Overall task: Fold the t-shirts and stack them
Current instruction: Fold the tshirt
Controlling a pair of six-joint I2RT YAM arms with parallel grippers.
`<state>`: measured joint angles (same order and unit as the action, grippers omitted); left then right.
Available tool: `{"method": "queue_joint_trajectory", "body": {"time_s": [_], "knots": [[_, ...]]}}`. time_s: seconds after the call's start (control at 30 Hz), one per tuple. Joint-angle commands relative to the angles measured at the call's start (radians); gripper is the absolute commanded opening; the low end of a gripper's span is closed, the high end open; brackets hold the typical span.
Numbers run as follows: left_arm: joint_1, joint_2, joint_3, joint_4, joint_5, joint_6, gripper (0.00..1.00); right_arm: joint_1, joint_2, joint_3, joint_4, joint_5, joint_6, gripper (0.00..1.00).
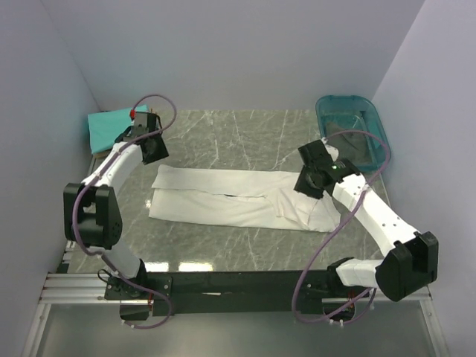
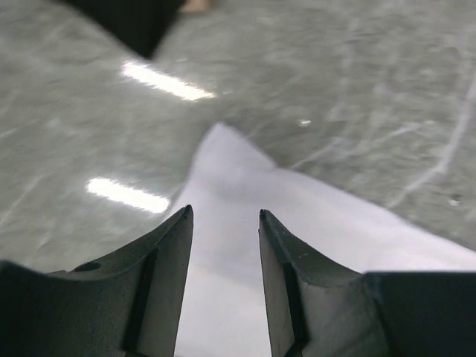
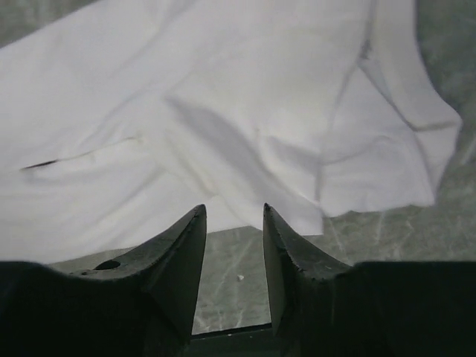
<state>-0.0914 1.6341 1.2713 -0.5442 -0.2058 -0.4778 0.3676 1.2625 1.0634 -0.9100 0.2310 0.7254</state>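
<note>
Both jaws parted, empty — left gripper [image 2: 224, 213], right gripper [image 3: 233, 209] at white t-shirt [image 1: 230, 197] ends

One white cloth t-shirt [image 1: 238, 197] mid-table; one folded teal cloth t-shirt [image 1: 108, 126] far left; one translucent teal plastic tub [image 1: 346, 111] far right; two black grippers: left gripper [image 2: 223, 216], right gripper [image 3: 234, 212].

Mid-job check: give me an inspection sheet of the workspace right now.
Surface: grey marbled table.
Job's things: white t-shirt folded into a long strip across the middle; teal t-shirt folded at far left corner.
Clutter: translucent teal tub far right, dark item inside, unidentifiable.
Grippers: left gripper open over the strip's left end; right gripper open at its right end; neither holds anything.
Cables: purple cables loop along both arms.
Surroundings: plain walls on three sides.
</note>
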Motion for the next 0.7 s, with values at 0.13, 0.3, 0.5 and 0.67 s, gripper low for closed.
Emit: {"method": "queue_joint_trajectory", "body": {"time_s": [0.13,0.3,0.5,0.67], "knots": [[-0.031,0.179,0.076,0.023,0.187,-0.005,0.47,0.134,0.131,0.029,0.190,-0.153,-0.076,0.44],[-0.031,0.199,0.048,0.027,0.198,0.010,0.47,0.223,0.300,0.052,0.194,-0.145,-0.110,0.44],[-0.031,0.211,0.031,0.035,0.221,0.015,0.48,0.241,0.446,0.089,0.163,-0.087,-0.093,0.45],[-0.031,0.233,0.040,0.032,0.223,0.013,0.47,0.241,0.485,0.124,0.114,-0.035,-0.087,0.45]]}}
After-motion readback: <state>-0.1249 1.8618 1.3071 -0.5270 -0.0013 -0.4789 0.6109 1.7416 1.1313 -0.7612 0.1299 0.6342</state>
